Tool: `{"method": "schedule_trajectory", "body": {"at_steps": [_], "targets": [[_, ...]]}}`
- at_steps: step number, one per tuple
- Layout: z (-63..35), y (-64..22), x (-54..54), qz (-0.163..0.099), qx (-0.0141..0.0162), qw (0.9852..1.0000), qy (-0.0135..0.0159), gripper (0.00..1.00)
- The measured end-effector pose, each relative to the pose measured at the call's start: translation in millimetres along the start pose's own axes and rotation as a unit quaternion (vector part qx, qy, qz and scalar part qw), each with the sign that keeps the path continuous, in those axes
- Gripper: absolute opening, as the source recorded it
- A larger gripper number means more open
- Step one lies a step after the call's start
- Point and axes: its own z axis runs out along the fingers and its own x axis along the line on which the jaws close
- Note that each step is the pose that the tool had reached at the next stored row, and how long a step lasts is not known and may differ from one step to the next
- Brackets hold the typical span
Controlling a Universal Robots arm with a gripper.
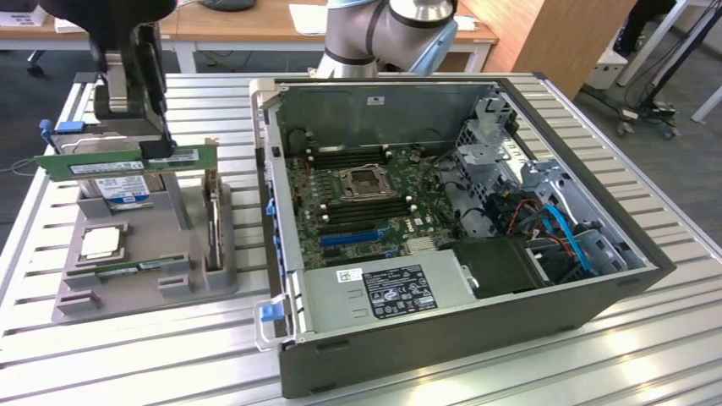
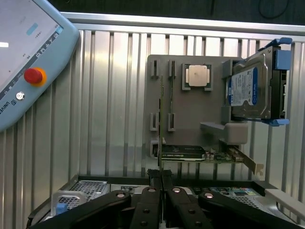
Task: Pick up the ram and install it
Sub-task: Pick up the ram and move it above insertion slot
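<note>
The ram (image 1: 113, 162) is gripped by the claw (image 1: 158, 152), whose fingers are clenched on the stick's upper edge near the end toward the exterior view's right. The stick is held level, with its long green face and pale label turned to the exterior camera. In the wrist view the ram (image 2: 161, 119) is seen edge-on as a thin line running out from between the fingertips of the claw (image 2: 161, 179). Beneath the claw a grey holder (image 1: 135, 288) is set on the ribbed metal table (image 1: 113, 355), and the ram is raised above it. A blue-labelled hard drive (image 1: 118, 188) is stood upright in the holder just below and behind the held stick, and a processor chip (image 1: 101, 244) is laid flat lower down. An expansion card (image 2: 183, 153) is seen in the holder close to the fingertips. An open computer case (image 1: 451, 338) with its motherboard (image 1: 390, 224) exposed is placed well to the claw's side, toward the exterior view's right.
</note>
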Motion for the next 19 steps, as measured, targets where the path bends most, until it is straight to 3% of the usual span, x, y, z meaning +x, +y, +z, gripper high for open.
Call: {"method": "schedule_trajectory", "body": {"at_steps": [19], "targets": [[-1.6,-32.0,0.7,0.0,-0.0015,1.0,0.0,0.11]]}}
